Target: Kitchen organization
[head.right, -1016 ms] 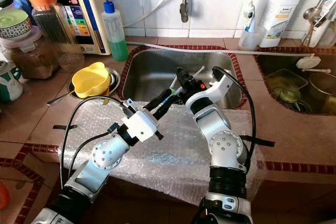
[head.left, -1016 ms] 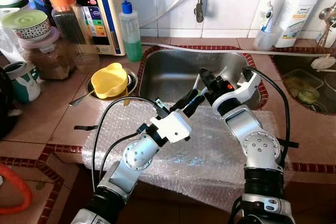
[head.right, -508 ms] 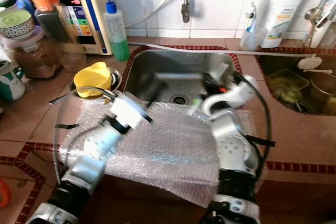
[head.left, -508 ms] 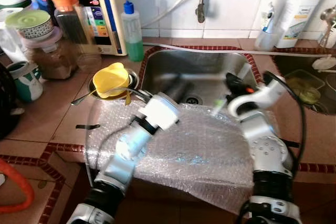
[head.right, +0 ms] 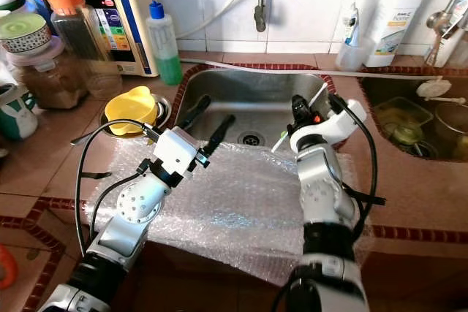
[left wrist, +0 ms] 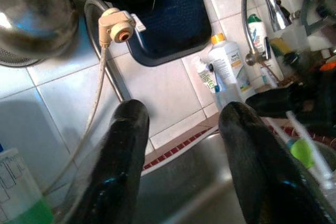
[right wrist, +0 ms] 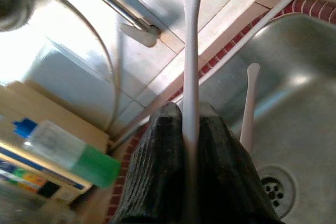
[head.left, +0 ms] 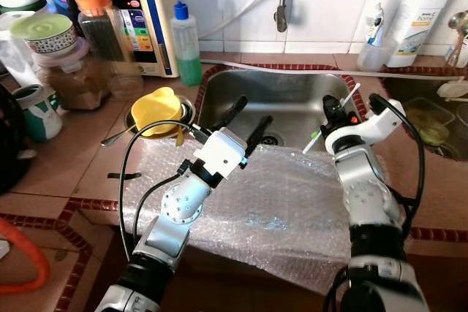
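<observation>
- While both silver arms reach out over the clear bubble-wrap sheet [head.left: 278, 206] spread on the tiled counter's front edge, the right gripper [head.right: 300, 112] sits above the near right part of the stainless steel sink [head.left: 292, 96], its two black fingers pressed together on a thin white toothbrush with a green head [head.left: 330, 120]
- Seen from the right wrist, the toothbrush's white handle [right wrist: 190, 51] rises straight from between the clamped fingers [right wrist: 163, 145], with a second pale stick [right wrist: 248, 103] just beside it, over the sink basin and its round drain [right wrist: 273, 190]
- From the head views, the toothbrush slants, its green end low near the bubble wrap's far edge and its white tip up toward the sink's right rim
- Over the sink's near left edge the left gripper [head.left: 246, 119] hangs with its long black fingers spread wide and nothing between them; the left wrist view shows the same two fingers [left wrist: 123, 145] apart, with wall tiles and the sink rim beyond
- Left of the sink, a yellow plastic cup [head.left: 153, 109] rests in a small metal bowl [head.left: 183, 111]
- Farther back stand a green-filled bottle with a blue cap [head.left: 184, 34], an orange-lidded clear jar [head.left: 99, 16] and a jar of brown powder [head.left: 69, 78]
- At the back right, a white bottle with an orange cap [head.left: 413, 9] stands against the tiled wall
</observation>
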